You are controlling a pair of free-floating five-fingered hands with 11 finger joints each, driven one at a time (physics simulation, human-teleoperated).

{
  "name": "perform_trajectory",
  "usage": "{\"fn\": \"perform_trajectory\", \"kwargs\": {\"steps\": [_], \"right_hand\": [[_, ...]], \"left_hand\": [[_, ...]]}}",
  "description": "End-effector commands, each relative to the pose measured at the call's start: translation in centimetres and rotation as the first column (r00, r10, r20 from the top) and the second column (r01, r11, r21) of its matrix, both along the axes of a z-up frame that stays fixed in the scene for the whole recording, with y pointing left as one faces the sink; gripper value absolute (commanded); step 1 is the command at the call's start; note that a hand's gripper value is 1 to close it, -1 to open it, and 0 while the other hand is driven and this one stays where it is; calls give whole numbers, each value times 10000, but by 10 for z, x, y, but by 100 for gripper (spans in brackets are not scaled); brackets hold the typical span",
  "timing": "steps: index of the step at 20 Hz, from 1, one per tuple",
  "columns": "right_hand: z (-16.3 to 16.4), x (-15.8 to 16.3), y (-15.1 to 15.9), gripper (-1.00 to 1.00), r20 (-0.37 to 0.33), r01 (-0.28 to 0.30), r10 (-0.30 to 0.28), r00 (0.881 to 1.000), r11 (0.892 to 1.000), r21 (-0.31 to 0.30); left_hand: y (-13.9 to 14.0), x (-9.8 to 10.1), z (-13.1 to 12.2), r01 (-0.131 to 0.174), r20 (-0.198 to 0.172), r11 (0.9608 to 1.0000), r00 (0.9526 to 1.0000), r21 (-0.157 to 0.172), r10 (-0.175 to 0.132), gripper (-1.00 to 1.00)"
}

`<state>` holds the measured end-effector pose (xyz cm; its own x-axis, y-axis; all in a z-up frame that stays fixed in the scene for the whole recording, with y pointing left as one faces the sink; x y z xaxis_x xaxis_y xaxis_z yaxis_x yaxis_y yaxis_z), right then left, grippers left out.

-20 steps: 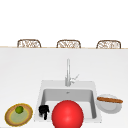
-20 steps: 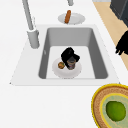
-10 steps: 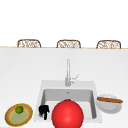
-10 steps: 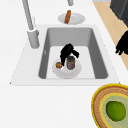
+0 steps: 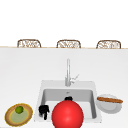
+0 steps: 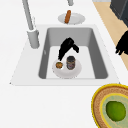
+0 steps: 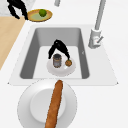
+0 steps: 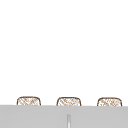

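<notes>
One hand (image 6: 66, 47) arches fingers-down over the jar (image 6: 71, 62).

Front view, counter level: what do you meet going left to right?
Woven plate with a green fruit → left hand at the sink's front left edge → red ball → white plate with a long brown loaf.

We saw the sink basin (image 6: 92, 47) open on its right half; the faucet (image 6: 29, 22) stood at its rim, the white plate (image 6: 75, 71) occupying the floor.
</notes>
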<state>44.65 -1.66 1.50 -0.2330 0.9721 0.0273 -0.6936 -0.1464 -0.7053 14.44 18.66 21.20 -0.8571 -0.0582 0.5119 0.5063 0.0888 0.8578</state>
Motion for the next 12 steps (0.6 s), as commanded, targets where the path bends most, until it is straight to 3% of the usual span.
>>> {"fn": "perform_trajectory", "kwargs": {"steps": [1, 8, 10, 12], "right_hand": [[7, -1, -11, -100, 171, 317, -320, 9993, 9993, 206], [25, -11, -34, -100, 779, -26, -6, 9970, 9992, 408], [20, -8, -28, -100, 379, -123, 119, 9992, 9999, 112], [21, -8, -31, -100, 432, -97, 95, 9990, 9999, 26]], "left_hand": [[0, 0, 0, 0, 0, 10000, 10000, 0, 0, 0], [0, 0, 0, 0, 0, 10000, 10000, 0, 0, 0], [0, 0, 0, 0, 0, 10000, 10000, 0, 0, 0], [0, 0, 0, 0, 0, 10000, 10000, 0, 0, 0]]}}
